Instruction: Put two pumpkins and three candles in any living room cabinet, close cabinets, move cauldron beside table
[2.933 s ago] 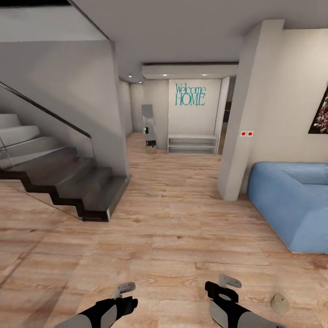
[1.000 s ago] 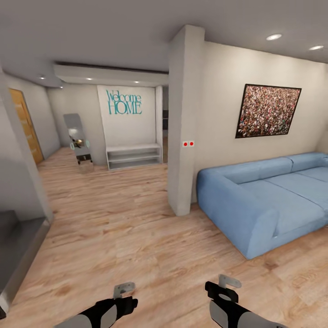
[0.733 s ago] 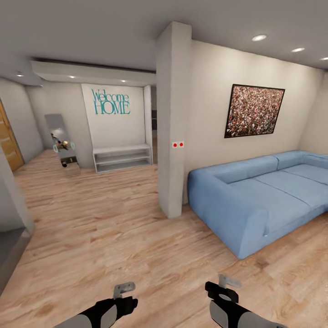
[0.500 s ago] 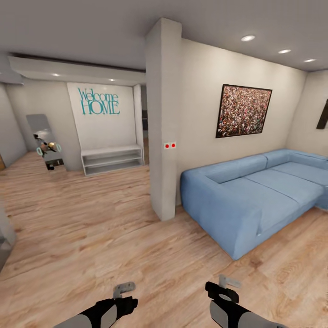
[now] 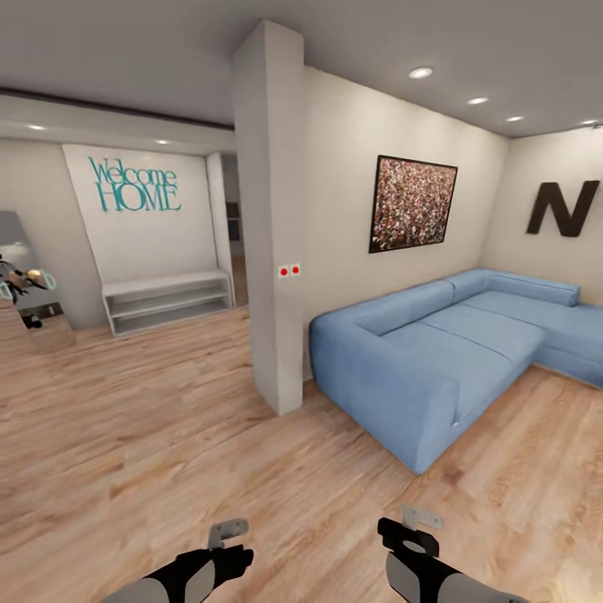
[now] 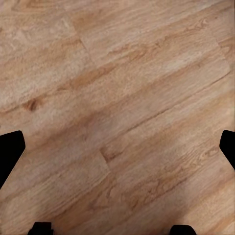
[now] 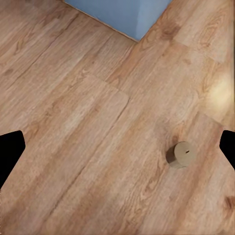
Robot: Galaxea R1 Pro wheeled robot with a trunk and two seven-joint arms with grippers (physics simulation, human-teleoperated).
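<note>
Candles are what this stage concerns, and one candle [image 7: 181, 154] is standing upright on the wooden floor [image 5: 167, 435] under the right arm, well clear of the sofa corner in the right wrist view.

Going from largest downward: the blue sofa [image 5: 444, 352] is stretching along the far wall on the right, a white pillar [image 5: 272, 218] is rising just beside its near arm, and a low white shelf [image 5: 167, 301] is sitting beneath the "Welcome HOME" lettering [image 5: 134, 186] further back. A framed picture [image 5: 413, 203] is hanging above the sofa.

Both arms are reaching low in front of the trunk. The left tool [image 5: 228, 531] is hanging over bare boards with its fingers spread wide and nothing between them. The right tool [image 5: 419, 517] is likewise spread wide and empty, pointing down at the floor with the candle within its camera's sight.

The risks, as I judge them: the head camera is looking out over the room rather than at the candle, so the base could be rolling on past it, or a wheel could be clipping and knocking it over. A stubby cylinder on a smooth floor is likely to roll away if nudged sideways. Driving nearer the sofa corner or the pillar could also be pinching the arms' room to reach down.
</note>
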